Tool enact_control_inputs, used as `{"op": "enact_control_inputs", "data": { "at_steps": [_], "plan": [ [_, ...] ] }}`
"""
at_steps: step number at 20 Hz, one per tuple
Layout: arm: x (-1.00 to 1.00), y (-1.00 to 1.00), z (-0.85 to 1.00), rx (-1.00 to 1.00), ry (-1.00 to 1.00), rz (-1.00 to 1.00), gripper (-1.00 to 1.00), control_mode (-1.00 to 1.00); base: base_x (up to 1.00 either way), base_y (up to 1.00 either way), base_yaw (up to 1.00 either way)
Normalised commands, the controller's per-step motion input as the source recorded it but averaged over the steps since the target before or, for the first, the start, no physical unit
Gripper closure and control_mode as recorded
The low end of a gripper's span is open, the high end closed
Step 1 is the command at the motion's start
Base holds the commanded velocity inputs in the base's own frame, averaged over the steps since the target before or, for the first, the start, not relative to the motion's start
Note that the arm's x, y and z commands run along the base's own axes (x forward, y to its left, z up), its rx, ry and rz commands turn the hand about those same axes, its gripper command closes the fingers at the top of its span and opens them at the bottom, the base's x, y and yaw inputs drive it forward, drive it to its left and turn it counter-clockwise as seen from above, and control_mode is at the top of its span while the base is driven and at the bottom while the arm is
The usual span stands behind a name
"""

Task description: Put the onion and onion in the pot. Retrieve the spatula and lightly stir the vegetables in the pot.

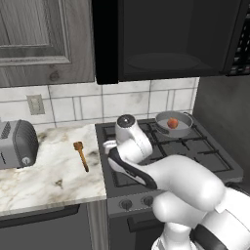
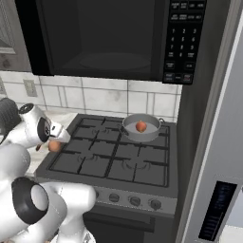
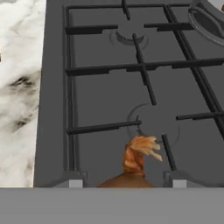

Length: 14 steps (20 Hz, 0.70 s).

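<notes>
A: Nearest us, what do the fingers [image 3: 124, 183] have?
B: They pinch the second onion [image 2: 54, 145] over the stove's [image 1: 195, 151] left front burner. Smooth and round, likely light and slippery, so grip across its middle.
A: Farther off?
B: The spatula [image 1: 81, 155] lies on the marble tabletop [image 1: 49, 176]; stiff wood, take its thin handle. At the back, the pot [image 2: 141, 127] holds the other onion [image 1: 172, 123], under the microwave [image 2: 109, 38].

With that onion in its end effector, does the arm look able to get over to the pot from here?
Probably yes. The end effector holds an onion above the stove's near-left burner, and the pot sits on the far-right burner with one onion inside. Just open grates lie between them.
</notes>
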Motion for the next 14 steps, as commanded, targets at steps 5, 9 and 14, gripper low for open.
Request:
{"op": "enact_control_inputs", "data": {
  "at_steps": [5, 9, 14],
  "plan": [
    [0.22, -0.73, 0.03, -0.03, -0.01, 0.00, 1.00, -1.00, 0.00, 0.00, 0.00],
    [0.35, -0.69, 0.06, -0.04, 0.00, 0.00, 1.00, -1.00, 0.00, 0.00, 0.00],
    [0.27, -0.72, 0.19, 0.00, 0.00, 0.00, 1.00, -1.00, 0.00, 0.00, 0.00]
  ]
}}
